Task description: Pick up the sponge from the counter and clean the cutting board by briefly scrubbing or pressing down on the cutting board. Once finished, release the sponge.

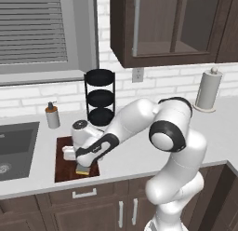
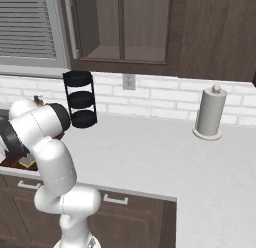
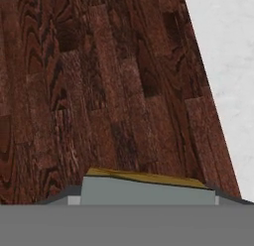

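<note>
Hand (image 1: pixel 82 164) pinches sponge (image 1: pixel 83 169), pressed flat against cutting board (image 1: pixel 62 167) on counter (image 1: pixel 139 158). No legible brands, labels or writing on any item.

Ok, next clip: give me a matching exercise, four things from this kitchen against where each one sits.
Things:
1. sponge
2. cutting board
3. paper towel roll
4. soap dispenser

Places:
A. far right of the counter, by the wall
B. on the board, at the tool
C. behind the board, beside the sink
D. flat on the counter right of the sink

Pairs: 1-B, 2-D, 3-A, 4-C
</note>
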